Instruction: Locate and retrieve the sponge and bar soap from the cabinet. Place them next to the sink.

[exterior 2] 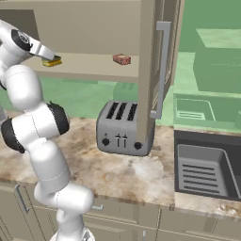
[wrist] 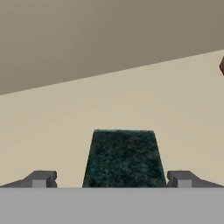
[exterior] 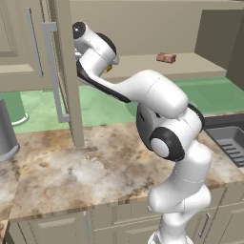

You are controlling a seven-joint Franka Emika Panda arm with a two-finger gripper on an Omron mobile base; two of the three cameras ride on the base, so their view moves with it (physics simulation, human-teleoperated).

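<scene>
Cabinet (exterior: 143, 21): beige-taupe wall unit, open, flat shelf inside; tall door (exterior: 66, 71) swung out edge-on at left, long grey bar handle (exterior: 53, 71) on it. A second handle (exterior: 32, 40) on the shut door further left.
Soap (exterior: 166, 57): small pinkish-brown bar lying on the shelf, right of centre, well apart from the arm.
Arm (exterior: 167, 138): white, dark joints, rising from lower right, reaching up and left into the cabinet beside the door; its gripper is hidden behind the wrist.
Counter (exterior: 71, 171): mottled brown stone, drawer fronts below.
Sink (exterior: 231, 140): grey ridged basin, dark rim, at right edge.
Grey cylinder (exterior: 7, 136): at left edge, cut off.
</scene>
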